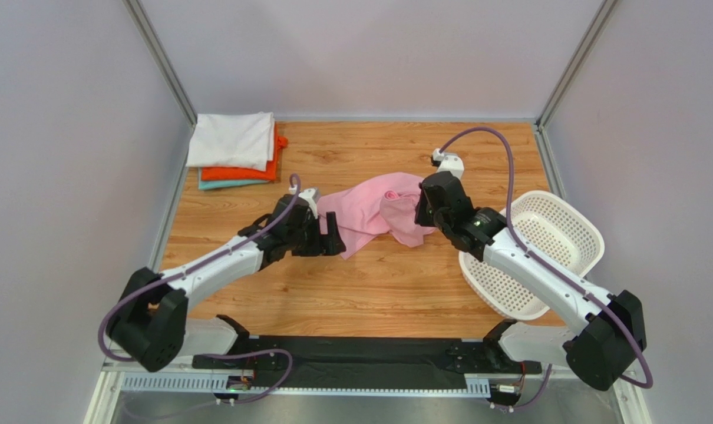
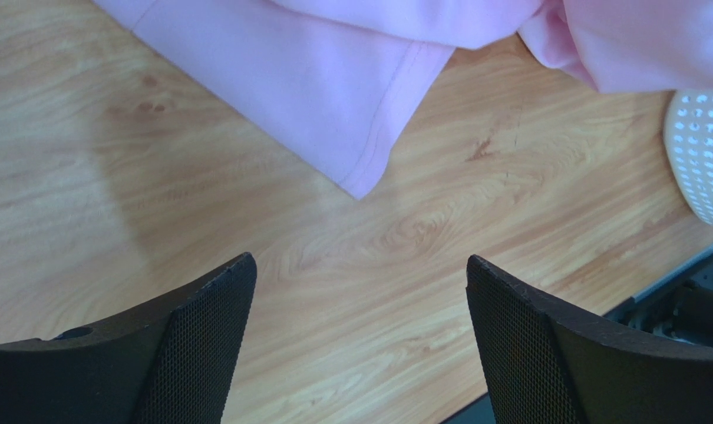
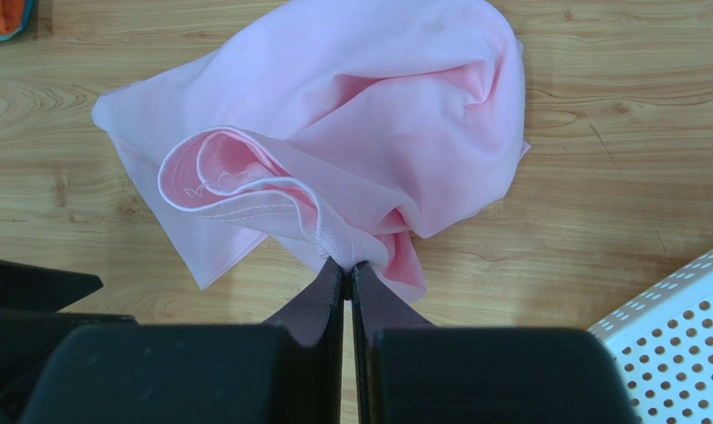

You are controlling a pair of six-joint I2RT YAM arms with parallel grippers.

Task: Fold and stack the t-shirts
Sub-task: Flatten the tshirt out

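In the top view, the pink t-shirt (image 1: 379, 205) lay crumpled near the middle of the counter (image 1: 369, 287), a little toward its far edge. The left gripper (image 1: 333, 237) sat at the shirt's left end and the right gripper (image 1: 425, 212) at its right end. In the far left corner was a folded stack: a white t-shirt (image 1: 232, 140) on top, an orange-red t-shirt (image 1: 245, 173) under it, and a teal t-shirt (image 1: 223, 185) at the bottom (only a thin strip of that one showed). A white perforated basket (image 1: 590, 231) stood by the right edge.

In the left wrist view, the left gripper's fingers were spread wide over bare wood with nothing between them. A hemmed corner of the pink t-shirt lay beyond the tips, apart from them.

In the right wrist view, the right gripper's fingers were pressed together, pinching a fold of the pink t-shirt beside a stitched edge. The rest of the cloth was bunched on the wood beyond.
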